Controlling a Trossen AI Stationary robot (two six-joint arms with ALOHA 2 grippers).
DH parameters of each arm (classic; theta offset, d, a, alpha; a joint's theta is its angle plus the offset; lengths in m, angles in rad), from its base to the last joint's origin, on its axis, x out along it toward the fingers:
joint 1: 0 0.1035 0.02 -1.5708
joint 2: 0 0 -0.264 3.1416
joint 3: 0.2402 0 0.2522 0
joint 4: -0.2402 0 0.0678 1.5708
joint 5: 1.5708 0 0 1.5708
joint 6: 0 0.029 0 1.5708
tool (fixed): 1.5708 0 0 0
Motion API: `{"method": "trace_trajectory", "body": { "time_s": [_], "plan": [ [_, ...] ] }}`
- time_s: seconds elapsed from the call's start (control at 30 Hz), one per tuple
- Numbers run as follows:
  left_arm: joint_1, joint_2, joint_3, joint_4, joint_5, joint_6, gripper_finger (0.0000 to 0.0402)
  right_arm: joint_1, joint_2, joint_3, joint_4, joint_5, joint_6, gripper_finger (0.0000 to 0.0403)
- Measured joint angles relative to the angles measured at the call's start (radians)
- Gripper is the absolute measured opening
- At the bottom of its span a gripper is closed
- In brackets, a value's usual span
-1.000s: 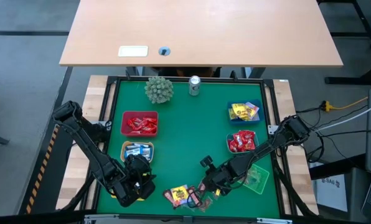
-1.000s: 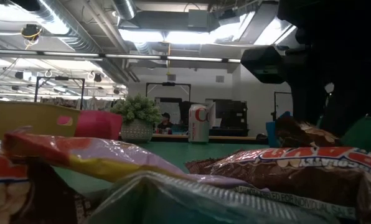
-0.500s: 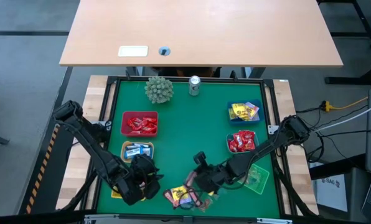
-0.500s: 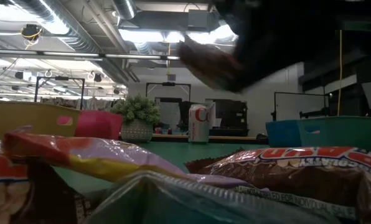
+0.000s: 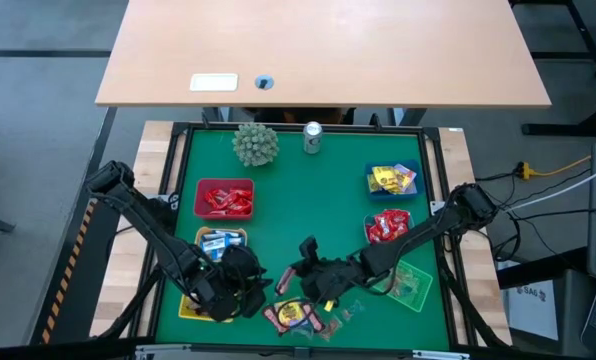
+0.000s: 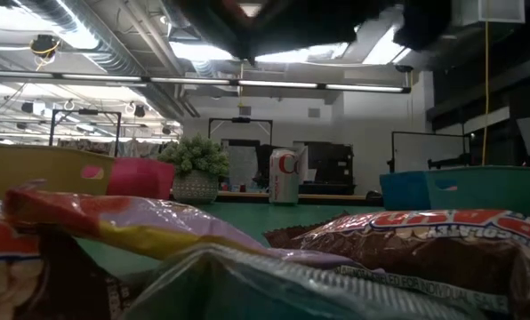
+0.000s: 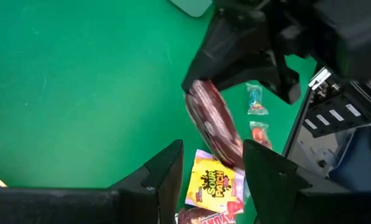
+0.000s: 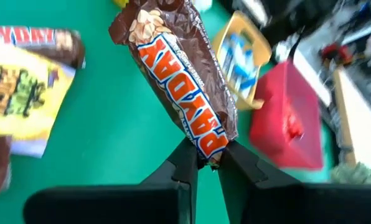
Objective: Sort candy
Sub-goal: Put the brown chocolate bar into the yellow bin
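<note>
Loose candy (image 5: 296,316) lies in a small pile near the table's near edge, and fills the foreground of the low view (image 6: 247,258). My right gripper (image 5: 300,272) hangs above and just left of the pile, shut on a brown PayDay bar (image 8: 182,81). My left gripper (image 5: 248,287) stands open a little left of it, its fingers (image 7: 164,177) aimed at the bar (image 7: 213,121) and at the yellow Sour Patch packet (image 7: 215,184) below, touching neither. My right gripper pinches one short end of the brown bar (image 8: 211,147) between its two fingertips (image 8: 187,163). The fingers slant down toward the table's left. The bar sticks out ahead of them, in line with them, lifted clear of the table and the pile.
Red basket (image 5: 225,198) and yellow basket (image 5: 221,242) stand at the left, two blue baskets (image 5: 391,180), (image 5: 388,227) at the right, a green one (image 5: 412,285) at the near right. A spiky plant (image 5: 255,144) and a can (image 5: 312,138) stand at the far edge.
My right gripper has risen from the pile with the brown bar and carried it toward the table's left, tipping its fingers up from steeply down. The bar now hangs clear of the pile. My left gripper has swung a little toward the right, toward the bar.
</note>
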Motion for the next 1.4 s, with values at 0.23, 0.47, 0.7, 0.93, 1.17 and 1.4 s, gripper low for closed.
{"method": "trace_trajectory", "body": {
  "time_s": [0.23,0.47,0.7,0.93,1.17,1.4],
  "plan": [
    [0.024,0.000,0.000,0.012,0.053,-0.002,0.0153,-0.003,0.000,0.000,0.127,0.007,-0.113,0.0048],
    [0.048,0.000,0.000,0.079,0.066,-0.001,0.0153,-0.027,-0.001,0.000,0.140,0.016,-0.118,0.0048],
    [0.072,0.000,0.000,0.089,0.096,0.010,0.0153,-0.031,-0.001,0.000,0.157,0.021,-0.120,0.0048],
    [0.089,0.000,0.000,0.088,0.131,0.011,0.0153,-0.031,-0.001,0.000,0.206,0.075,-0.121,0.0048],
    [0.096,0.000,0.000,0.087,0.138,0.014,0.0153,-0.031,-0.001,0.000,0.206,0.094,-0.120,0.0048],
    [0.097,0.000,0.000,0.068,0.137,0.015,0.0153,-0.031,-0.001,0.000,0.180,0.093,-0.118,0.0048]
  ]
}}
